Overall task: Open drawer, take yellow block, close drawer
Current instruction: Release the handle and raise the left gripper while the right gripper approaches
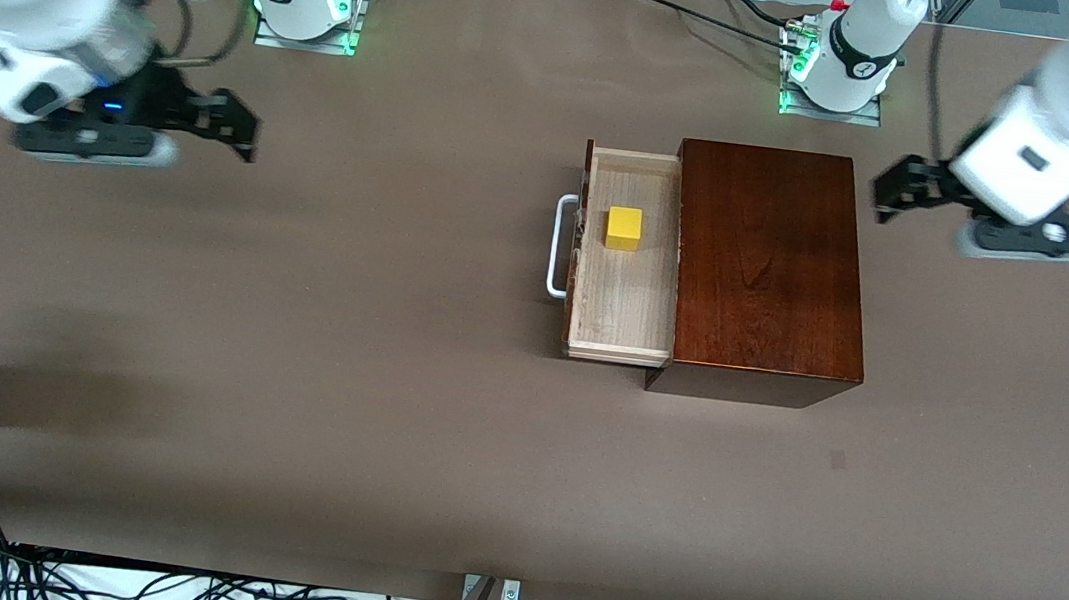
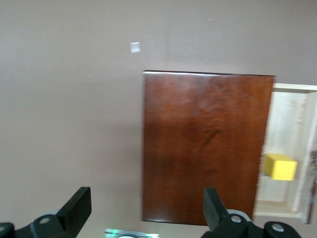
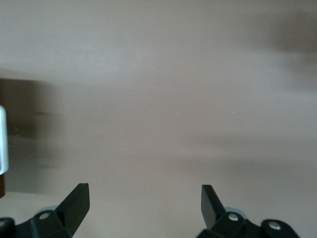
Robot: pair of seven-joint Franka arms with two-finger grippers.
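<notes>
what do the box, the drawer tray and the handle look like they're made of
Box: dark reddish wood, glossy, with visible grain and sheen, possibly veneer. Drawer tray: pale, unfinished-looking wood with fine grain lines. Handle: a smooth white bar, maybe painted metal or plastic; can't tell which.

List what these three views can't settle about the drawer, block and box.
- Drawer: the part inside the wooden box is covered by the box top in the front view.
- Yellow block: the underside is hidden in both the front and left wrist views.
- Handle: cut off by the frame edge in the right wrist view.
- Box interior: unseen in every view.
</notes>
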